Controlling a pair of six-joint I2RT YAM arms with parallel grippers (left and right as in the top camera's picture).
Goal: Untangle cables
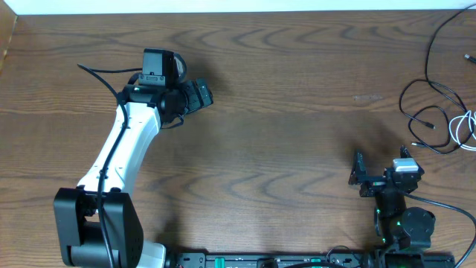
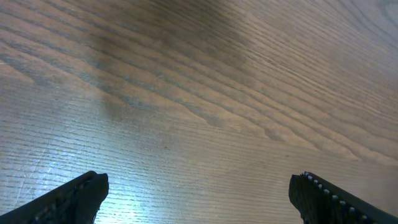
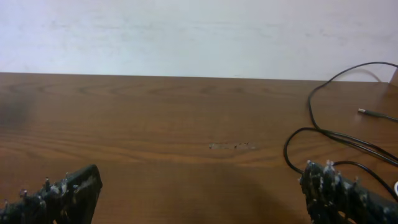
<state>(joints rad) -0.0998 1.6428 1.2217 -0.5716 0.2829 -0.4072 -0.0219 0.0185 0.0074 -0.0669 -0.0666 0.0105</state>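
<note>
While the black cable (image 3: 310, 102) sprawls, the white cable (image 1: 455, 128) (thin) loops.

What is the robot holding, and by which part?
Nothing. The left end effector and right end effector are open and empty; the black cable and white cable lie untouched.

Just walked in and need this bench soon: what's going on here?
Nothing is held yet. The black cable and white cable lie in loose loops at the right edge of the table. Both hands are open and empty: the left hand is over bare wood far from them, the right hand nearer, but not touching.
</note>
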